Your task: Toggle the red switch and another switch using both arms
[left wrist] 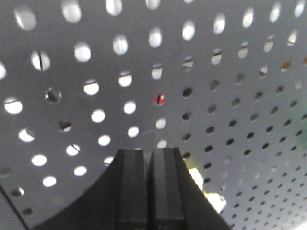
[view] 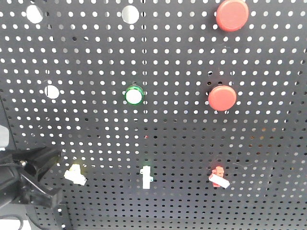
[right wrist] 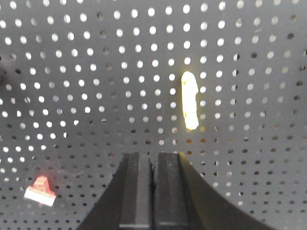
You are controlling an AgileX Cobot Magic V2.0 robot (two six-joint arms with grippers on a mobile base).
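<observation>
The red switch (view: 218,176), a small red base with a short white lever, sits low on the right of the black pegboard (view: 172,129). In the right wrist view the red switch (right wrist: 40,189) lies at lower left, well left of my right gripper (right wrist: 154,155), whose jaws are pressed shut and empty. The other switch (view: 75,173), pale yellow with a stubby white lever, sits at lower left. My left gripper (view: 53,155) hovers just left of it. In the left wrist view the left gripper (left wrist: 149,152) is shut, with the yellow switch (left wrist: 197,178) peeking out beside its right finger.
Two big round red push buttons (view: 232,15) (view: 222,97) are mounted at upper right, and a green-ringed white button (view: 134,96) in the middle. A slim white toggle on a green base (view: 147,176) stands between the two switches. A bright yellow vertical bar stands above the right gripper.
</observation>
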